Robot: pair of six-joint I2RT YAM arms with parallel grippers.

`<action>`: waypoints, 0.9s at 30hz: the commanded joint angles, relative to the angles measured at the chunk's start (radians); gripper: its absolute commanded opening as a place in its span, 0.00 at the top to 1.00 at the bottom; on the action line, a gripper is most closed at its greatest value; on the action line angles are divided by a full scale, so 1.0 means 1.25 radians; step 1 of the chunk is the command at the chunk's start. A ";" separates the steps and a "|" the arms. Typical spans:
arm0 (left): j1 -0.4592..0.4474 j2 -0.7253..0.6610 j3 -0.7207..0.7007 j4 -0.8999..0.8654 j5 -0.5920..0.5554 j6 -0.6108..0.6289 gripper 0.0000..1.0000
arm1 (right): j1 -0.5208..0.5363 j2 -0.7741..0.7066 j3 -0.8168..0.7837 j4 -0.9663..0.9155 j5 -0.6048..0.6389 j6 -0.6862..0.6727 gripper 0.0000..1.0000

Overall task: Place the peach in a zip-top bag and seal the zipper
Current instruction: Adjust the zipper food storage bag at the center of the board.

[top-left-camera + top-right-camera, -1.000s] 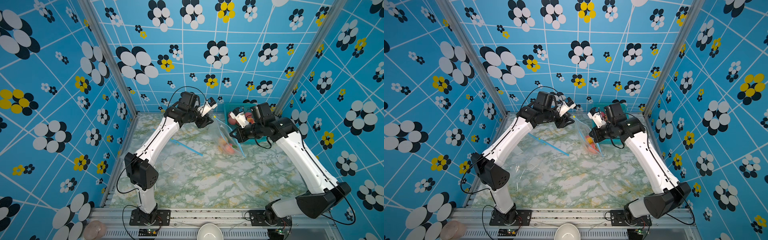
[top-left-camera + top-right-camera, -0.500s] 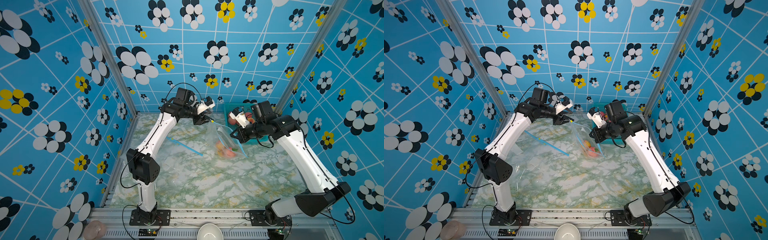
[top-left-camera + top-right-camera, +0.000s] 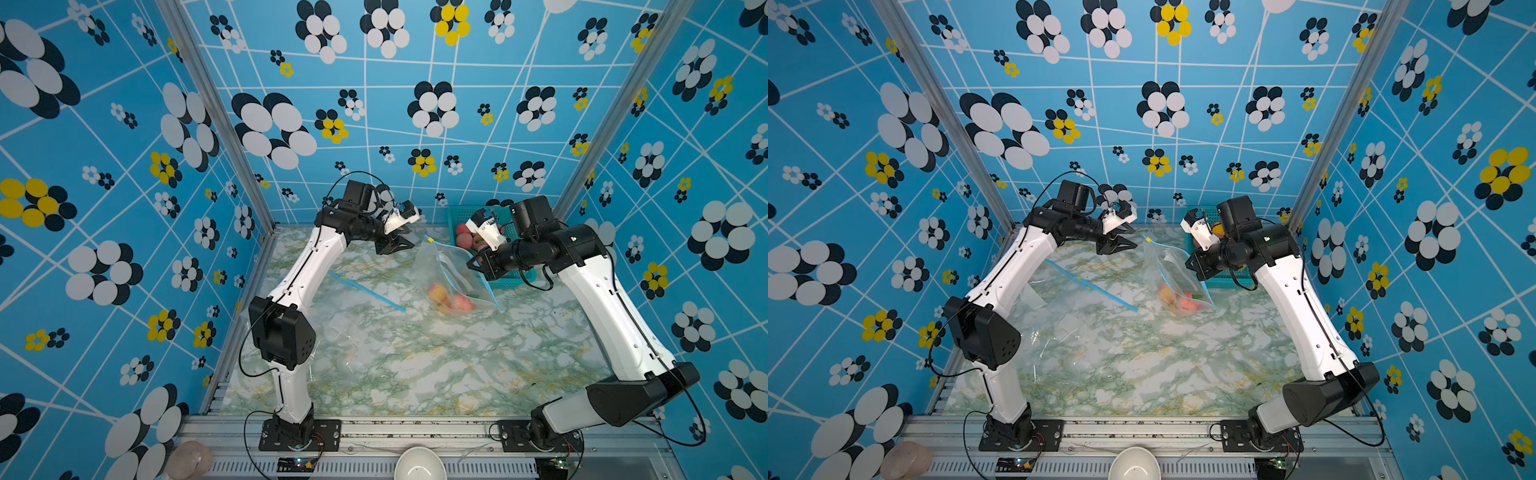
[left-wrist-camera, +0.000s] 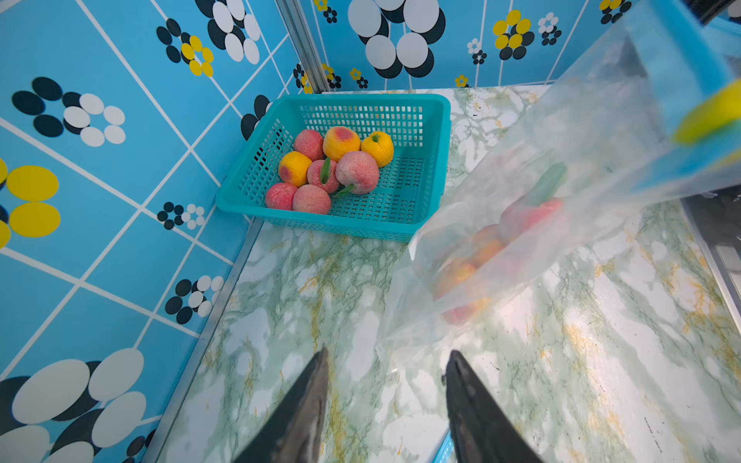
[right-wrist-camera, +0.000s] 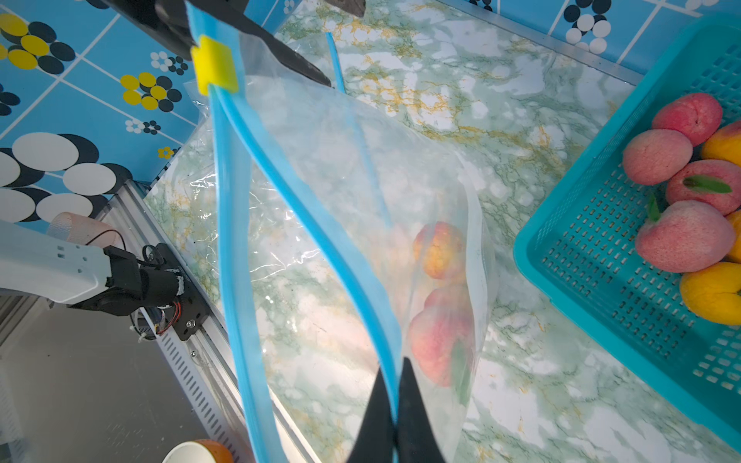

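1. Your right gripper [image 5: 395,373] is clamping down narrow on the blue zipper strip [image 5: 316,224] of the zip-top bag [image 3: 446,270]. By the look of it, it is holding one lip only. That pinch is lifting the mouth while the belly is hanging above the surface.
2. Your left gripper [image 4: 387,354] is hanging partly open and empty, just beside the bag's upper end and apart from the film. I judge it is waiting there because the yellow slider [image 5: 214,64] is sitting at that end.
3. The peaches [image 5: 435,344] are lying inside the bag at its low end, towards the far right corner of the surface. The placing step is looking done.
4. The two blue lips are spreading apart below the slider, so the zipper is not yet sealed. I judge the next move is calling for the slider to be drawn along towards the pinched end.
5. The teal basket [image 4: 361,100] is standing in the far right corner, touching or nearly touching the bag, and is holding spare fruit [image 4: 357,170].
6. A second bag [image 3: 365,289] is lying flat towards the left edge.
7. The marble-patterned surface [image 3: 415,374] is sitting between blue walls [image 3: 374,124] that are showing flower prints.
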 commanded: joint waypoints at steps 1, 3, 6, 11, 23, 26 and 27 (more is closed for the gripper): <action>-0.026 -0.035 0.008 -0.047 0.039 0.043 0.48 | -0.002 0.020 0.018 -0.007 -0.031 -0.015 1.00; -0.035 -0.035 0.005 -0.044 0.047 0.048 0.46 | -0.002 0.027 0.025 -0.007 -0.037 -0.015 1.00; -0.042 -0.035 -0.008 -0.009 0.065 0.042 0.43 | -0.001 0.036 0.033 -0.013 -0.040 -0.018 1.00; -0.077 -0.035 -0.008 0.021 0.069 0.035 0.41 | 0.000 0.042 0.029 -0.003 -0.046 -0.016 1.00; -0.082 -0.099 -0.161 0.176 0.103 -0.085 1.00 | -0.003 -0.034 -0.097 0.147 -0.032 0.106 1.00; -0.070 -0.118 -0.176 0.187 0.114 -0.128 1.00 | -0.004 0.018 -0.025 0.089 -0.013 0.076 1.00; -0.070 -0.128 -0.187 0.193 0.104 -0.129 1.00 | -0.004 0.030 -0.013 0.087 -0.018 0.072 0.99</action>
